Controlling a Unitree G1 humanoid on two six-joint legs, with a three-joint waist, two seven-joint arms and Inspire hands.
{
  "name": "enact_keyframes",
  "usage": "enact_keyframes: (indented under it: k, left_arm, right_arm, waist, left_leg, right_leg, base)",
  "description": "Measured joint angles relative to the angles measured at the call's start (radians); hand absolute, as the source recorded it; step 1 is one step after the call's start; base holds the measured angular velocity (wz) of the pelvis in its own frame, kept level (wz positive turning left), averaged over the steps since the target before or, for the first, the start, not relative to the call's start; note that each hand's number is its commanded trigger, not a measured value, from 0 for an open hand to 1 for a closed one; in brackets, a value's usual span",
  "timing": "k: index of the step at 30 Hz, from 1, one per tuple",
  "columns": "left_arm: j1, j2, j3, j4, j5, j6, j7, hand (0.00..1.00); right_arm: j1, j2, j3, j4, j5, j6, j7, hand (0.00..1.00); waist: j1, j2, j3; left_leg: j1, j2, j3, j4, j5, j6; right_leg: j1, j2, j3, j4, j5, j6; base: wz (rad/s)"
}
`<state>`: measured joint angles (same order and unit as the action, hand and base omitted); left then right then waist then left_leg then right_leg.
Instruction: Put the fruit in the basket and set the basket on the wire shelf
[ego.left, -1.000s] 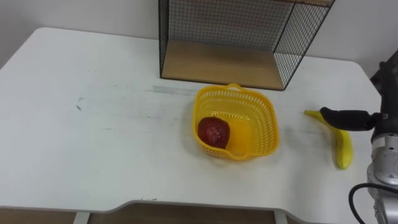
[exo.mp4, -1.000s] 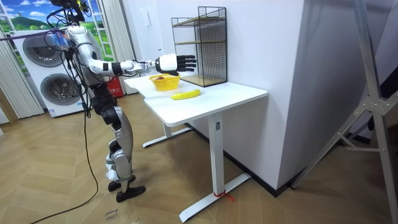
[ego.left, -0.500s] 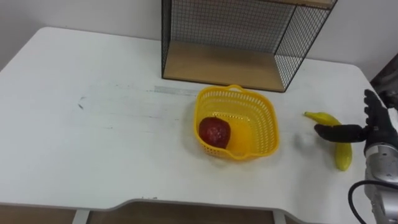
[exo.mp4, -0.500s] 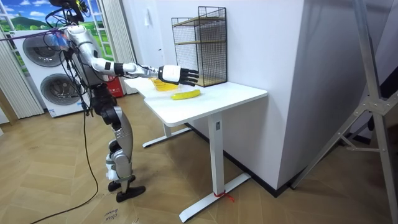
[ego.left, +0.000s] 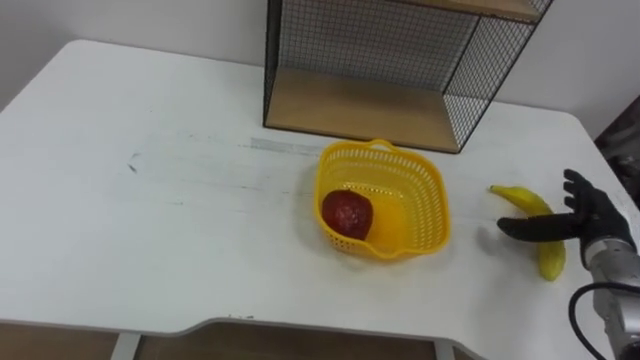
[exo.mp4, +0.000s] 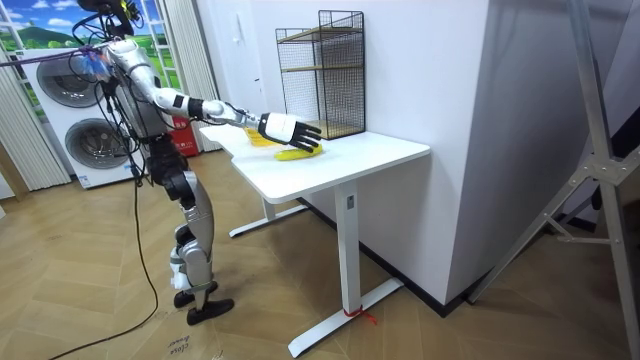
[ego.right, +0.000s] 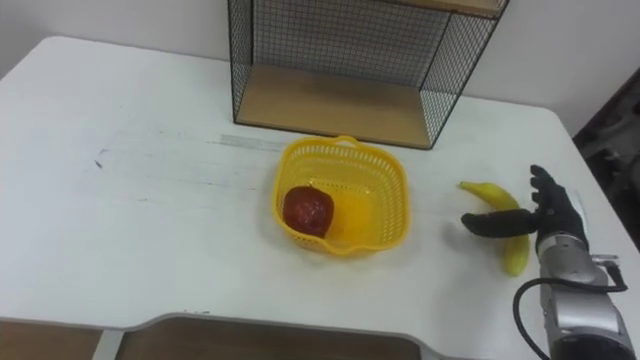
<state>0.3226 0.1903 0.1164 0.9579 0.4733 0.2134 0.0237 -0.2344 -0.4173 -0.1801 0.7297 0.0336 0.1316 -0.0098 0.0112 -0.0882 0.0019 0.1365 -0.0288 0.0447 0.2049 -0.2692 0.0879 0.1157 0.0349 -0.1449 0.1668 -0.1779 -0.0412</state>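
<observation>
Reaching out over the right end of the white bench (ego.left: 150, 220), the robot's right hand (ego.left: 592, 214) sat low over the banana (ego.left: 524, 196). Its fingers (ego.left: 574, 185) were spread and nearly straight, closed round nothing, and the thumb stretched leftward across the middle of the fruit. Whether the hand actually touched the banana could not be told. The banana lay flat on the bench, apart from the yellow basket (ego.left: 432, 215) and to its right.

The basket stood upright near the middle of the bench, just in front of the wire shelf (ego.left: 360, 40). A red apple (ego.left: 346, 214) rested inside it against the left wall, with only the basket's bare floor beside the apple. The shelf's lower wooden board (ego.left: 360, 105) was bare.

In the room view the robot stood upright at the bench's edge, its right arm held out over the top.
</observation>
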Motion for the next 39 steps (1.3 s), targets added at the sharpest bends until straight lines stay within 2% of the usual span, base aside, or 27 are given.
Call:
enact_keyframes:
  k: [2,5,9,11,17,29,33,39]
  left_arm:
    - [-0.002,0.000,0.005,0.003,0.001,0.000,-0.012,0.00]
    - [-0.002,0.000,0.026,0.005,0.000,-0.001,-0.015,0.00]
    - [-0.001,0.000,0.039,0.006,0.000,-0.001,-0.018,0.00]
    - [-0.005,0.001,0.048,0.005,0.000,0.001,-0.018,0.00]
    - [-0.003,0.002,0.048,0.031,-0.001,0.007,-0.018,0.00]
    - [-0.021,0.013,0.041,0.049,-0.001,-0.002,-0.021,0.00]
    - [-0.026,0.013,0.041,0.048,-0.001,-0.002,-0.024,0.00]
    - [-0.039,0.013,0.041,0.046,-0.001,-0.002,-0.028,0.00]
  right_arm:
    - [0.000,-0.001,0.000,0.021,-0.011,-0.008,0.015,0.00]
    - [-0.013,-0.011,0.000,0.039,-0.039,-0.010,0.037,0.00]
    - [-0.023,-0.017,0.001,0.088,-0.040,-0.020,0.054,0.00]
    - [-0.025,-0.019,0.001,0.110,-0.040,-0.022,0.058,0.00]
    - [-0.044,-0.023,0.003,0.197,-0.062,-0.041,0.078,0.00]
    - [-0.039,-0.028,0.024,0.210,-0.198,-0.060,0.077,0.00]
    - [-0.032,-0.031,0.029,0.218,-0.204,-0.069,0.068,0.00]
    - [-0.018,-0.030,0.033,0.221,-0.208,-0.074,0.054,0.00]
  waist:
    - [0.002,0.014,-0.0041]
    - [0.000,0.021,-0.0076]
    - [0.003,0.018,-0.0071]
    - [0.021,0.012,-0.0067]
    - [0.037,-0.007,-0.0074]
    - [0.046,0.001,-0.0059]
    - [0.044,0.001,-0.0060]
    - [0.047,-0.002,-0.0062]
  left_leg:
    - [-0.002,0.000,0.001,0.000,0.000,0.000]
    - [0.001,0.000,0.001,0.000,0.001,-0.001]
    - [0.016,0.000,0.001,-0.002,0.002,-0.001]
    - [0.015,0.000,0.005,-0.002,0.002,-0.001]
    - [0.018,0.000,0.003,-0.001,0.002,-0.001]
    - [0.026,-0.001,-0.007,-0.007,0.002,0.000]
    - [0.026,-0.002,-0.016,-0.003,0.002,-0.001]
    - [0.032,-0.002,-0.023,-0.001,0.002,-0.001]
  right_leg:
    - [-0.003,0.000,0.000,0.001,0.000,0.000]
    - [-0.001,-0.001,-0.007,0.001,0.000,0.000]
    - [0.012,-0.001,-0.003,0.001,0.000,0.000]
    - [0.011,0.000,0.004,0.002,0.000,-0.001]
    - [0.017,0.000,0.002,0.001,0.000,-0.001]
    - [0.028,0.000,-0.005,0.001,0.001,-0.001]
    - [0.034,-0.002,-0.022,0.000,0.002,-0.001]
    - [0.042,-0.002,-0.024,-0.001,0.002,-0.001]
  base:
    - [0.00]
    - [0.00]
    - [0.00]
    - [-0.05]
    - [0.01]
    - [0.01]
    - [0.08]
    - [0.03]
